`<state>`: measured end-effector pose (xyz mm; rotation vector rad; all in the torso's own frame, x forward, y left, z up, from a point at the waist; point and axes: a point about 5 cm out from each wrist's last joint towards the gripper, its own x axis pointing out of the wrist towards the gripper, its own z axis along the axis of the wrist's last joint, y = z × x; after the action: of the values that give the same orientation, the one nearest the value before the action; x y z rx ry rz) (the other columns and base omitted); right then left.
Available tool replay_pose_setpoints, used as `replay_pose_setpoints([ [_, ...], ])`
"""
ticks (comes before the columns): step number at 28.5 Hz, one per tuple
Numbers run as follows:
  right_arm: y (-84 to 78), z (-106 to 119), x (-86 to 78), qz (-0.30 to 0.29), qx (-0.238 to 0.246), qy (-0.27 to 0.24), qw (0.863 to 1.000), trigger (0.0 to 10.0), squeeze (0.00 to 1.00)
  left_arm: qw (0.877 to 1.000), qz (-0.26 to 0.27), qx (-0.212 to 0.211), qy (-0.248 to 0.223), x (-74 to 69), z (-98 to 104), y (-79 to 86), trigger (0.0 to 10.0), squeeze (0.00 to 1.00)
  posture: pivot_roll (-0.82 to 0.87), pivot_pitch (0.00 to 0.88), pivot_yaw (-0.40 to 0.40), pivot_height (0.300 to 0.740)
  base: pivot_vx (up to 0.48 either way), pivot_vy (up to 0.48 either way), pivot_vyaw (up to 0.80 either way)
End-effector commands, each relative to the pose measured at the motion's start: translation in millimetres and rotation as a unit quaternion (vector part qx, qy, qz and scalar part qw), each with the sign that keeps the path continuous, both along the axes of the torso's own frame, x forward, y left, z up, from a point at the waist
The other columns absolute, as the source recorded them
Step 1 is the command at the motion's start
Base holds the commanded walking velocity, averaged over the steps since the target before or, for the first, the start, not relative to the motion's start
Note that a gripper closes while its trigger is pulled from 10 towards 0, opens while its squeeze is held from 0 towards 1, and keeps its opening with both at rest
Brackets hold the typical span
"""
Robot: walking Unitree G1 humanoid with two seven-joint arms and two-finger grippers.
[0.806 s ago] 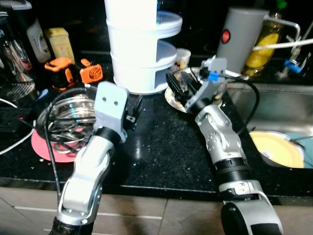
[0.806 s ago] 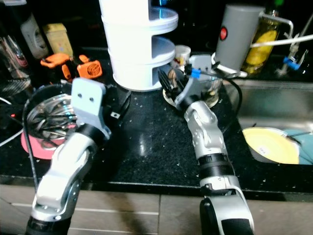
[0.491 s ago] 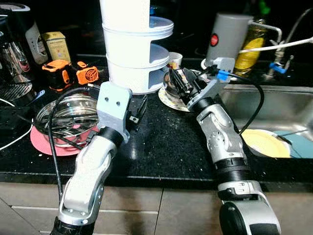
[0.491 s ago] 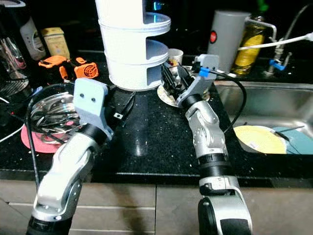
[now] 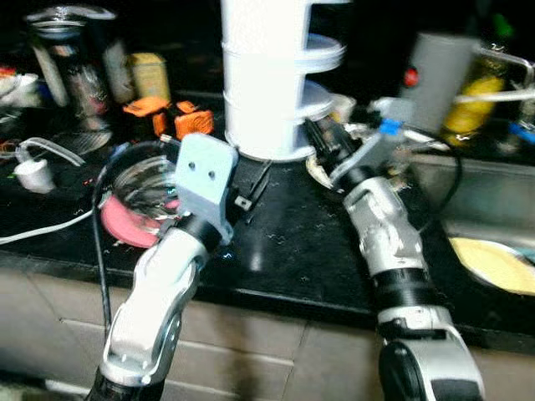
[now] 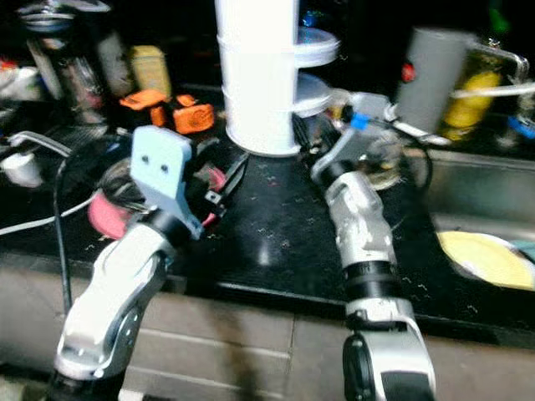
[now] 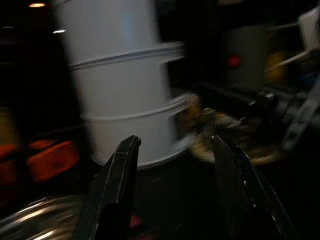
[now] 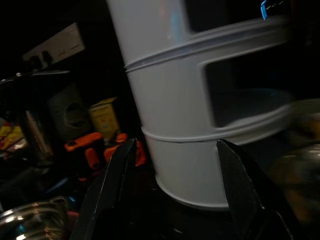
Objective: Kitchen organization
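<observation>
Hovering with fingers spread wide and empty, the right hand (image 8: pixel 175 185) faces a smooth white tiered plastic stand (image 5: pixel 272 75) at upper centre. Likewise wide open, the left hand (image 7: pixel 175 190) hangs over the speckled black stone bench (image 5: pixel 292 242), beside a shiny steel bowl (image 5: pixel 146 180) on a pink mat (image 5: pixel 125 225) at left.

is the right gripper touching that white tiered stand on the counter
Apart. In the right wrist view the right gripper has both fingers open, and the white tiered stand stands beyond their tips with dark counter between, nothing pressed against it.
</observation>
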<state>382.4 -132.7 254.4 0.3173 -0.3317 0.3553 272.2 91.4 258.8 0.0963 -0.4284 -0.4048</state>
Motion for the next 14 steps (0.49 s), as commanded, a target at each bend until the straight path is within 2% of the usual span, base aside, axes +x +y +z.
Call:
replay_pose_setpoints([
  [1, 0.3, -1.1, 1.9, -0.006, 0.000, 0.009, 1.000, 10.0, 0.00, 1.000, -0.003, 0.002, 0.002, -0.8, -1.4, -0.7, 10.0, 0.00, 0.05, 0.000, -0.062, 0.740, 0.000, 0.000, 0.00],
  [4, -3.5, -2.0, 3.2, -0.023, -0.002, 0.016, 1.000, 10.0, 0.00, 1.000, -0.017, 0.016, 0.001, -1.7, -2.5, -3.8, 10.0, 0.00, 0.05, 0.000, -0.060, 0.740, 0.000, 0.000, 0.00],
  [12, -8.7, -2.6, 5.4, -0.050, -0.014, 0.022, 0.998, 10.0, 0.00, 1.000, -0.025, 0.017, 0.005, -2.0, -4.0, -6.5, 10.0, 0.00, 0.05, 0.000, -0.058, 0.740, 0.000, -0.471, 0.00],
  [14, -10.9, -3.4, 6.5, -0.060, -0.017, 0.027, 0.998, 10.0, 0.00, 1.000, -0.022, 0.010, 0.004, -1.3, -3.0, -5.7, 10.0, 0.00, 0.05, 0.000, -0.060, 0.740, 0.000, 0.000, 0.00],
])
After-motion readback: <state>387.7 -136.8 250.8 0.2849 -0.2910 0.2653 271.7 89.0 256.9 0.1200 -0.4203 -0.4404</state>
